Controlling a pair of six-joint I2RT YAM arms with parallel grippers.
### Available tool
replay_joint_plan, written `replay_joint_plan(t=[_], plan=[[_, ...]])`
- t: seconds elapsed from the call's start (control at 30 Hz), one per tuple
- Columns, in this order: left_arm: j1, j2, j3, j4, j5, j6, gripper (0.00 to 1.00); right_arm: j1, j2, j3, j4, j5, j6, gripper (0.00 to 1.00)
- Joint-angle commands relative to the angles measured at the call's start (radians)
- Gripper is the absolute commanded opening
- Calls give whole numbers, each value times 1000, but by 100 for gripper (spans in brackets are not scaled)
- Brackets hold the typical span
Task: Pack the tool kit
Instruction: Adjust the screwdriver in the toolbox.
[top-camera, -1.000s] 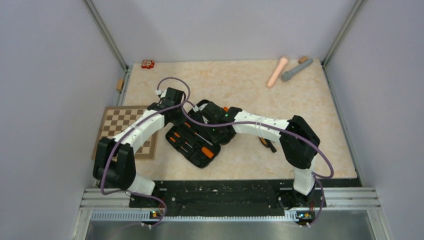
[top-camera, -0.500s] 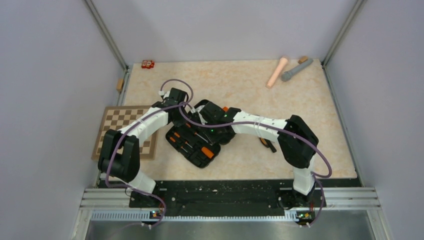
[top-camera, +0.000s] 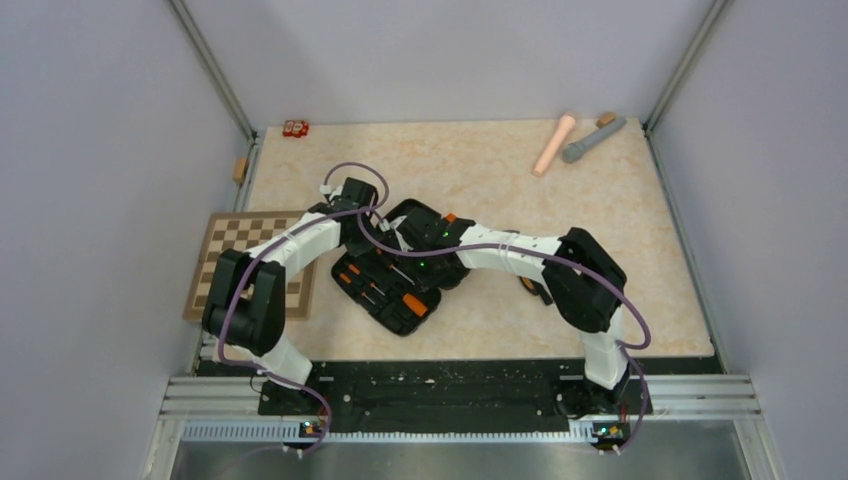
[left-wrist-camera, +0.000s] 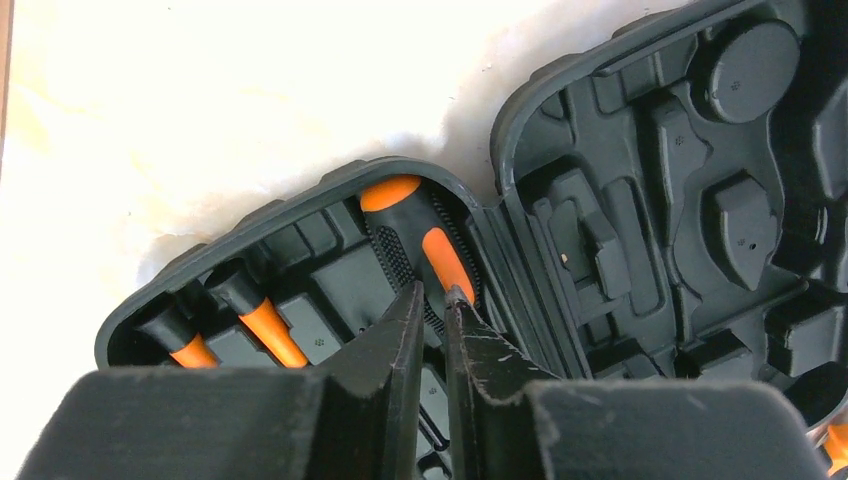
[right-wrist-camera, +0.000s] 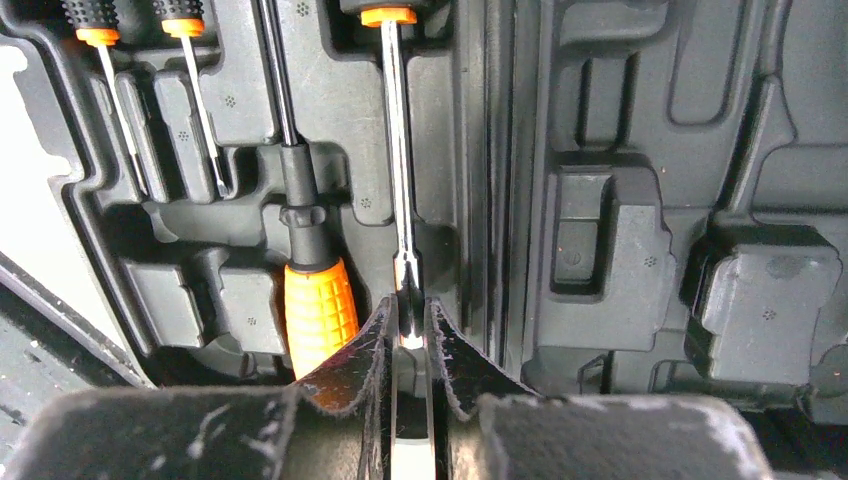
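- Black case (top-camera: 395, 300) open mid-table; chessboard (top-camera: 235, 248) left, pink cylinder (top-camera: 553, 145) and grey cylinder (top-camera: 592, 140) far right.
- Right gripper (right-wrist-camera: 408, 315) pinches screwdriver (right-wrist-camera: 398, 150) shaft; left gripper (left-wrist-camera: 436, 295) nearly closed at its handle.

No readable text, nos. or brand marks in any view. Small red item (top-camera: 295, 128) at far-left corner of table (top-camera: 480, 170) has pale markings, too small to read. Moulded case (right-wrist-camera: 620, 250) interior shows only tiny dot clusters, not letters.
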Motion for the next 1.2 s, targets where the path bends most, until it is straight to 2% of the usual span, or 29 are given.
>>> replay_joint_plan(t=[0.0, 0.23, 0.5, 0.87, 1.17], plan=[[-6, 42, 7, 43, 3, 10, 17, 3, 16, 2, 9, 24, -20, 9], [-7, 92, 1, 35, 15, 14, 10, 3, 32, 7, 6, 25, -27, 0], [-7, 130, -34, 24, 64, 6, 0, 3, 132, -29, 12, 18, -10, 0], [-12, 194, -80, 39, 122, -8, 0, 1, 231, -37, 12, 64, 28, 0], [-62, 132, -126, 49, 68, -27, 0, -11, 270, -46, 26, 85, 33, 0]])
